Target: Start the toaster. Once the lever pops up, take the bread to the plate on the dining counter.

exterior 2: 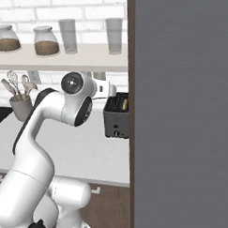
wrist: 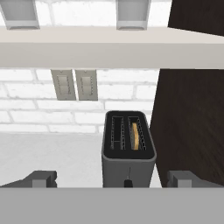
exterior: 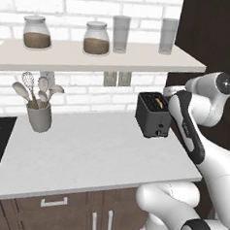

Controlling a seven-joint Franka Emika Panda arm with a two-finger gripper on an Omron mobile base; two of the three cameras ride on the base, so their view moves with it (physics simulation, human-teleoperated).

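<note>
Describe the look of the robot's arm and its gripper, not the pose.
The arm is glossy white with rounded, tube-like links, dark grey to black bands at the joints and round dark end caps with a small pale centre. The gripper has two small, blocky dark grey fingertips. No cables or lettering can be made out.

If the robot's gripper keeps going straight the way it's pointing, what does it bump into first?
Probably the toaster. It sits dead ahead of the open gripper, between the two fingers, with bread in its right slot. How far off is unclear.
</note>
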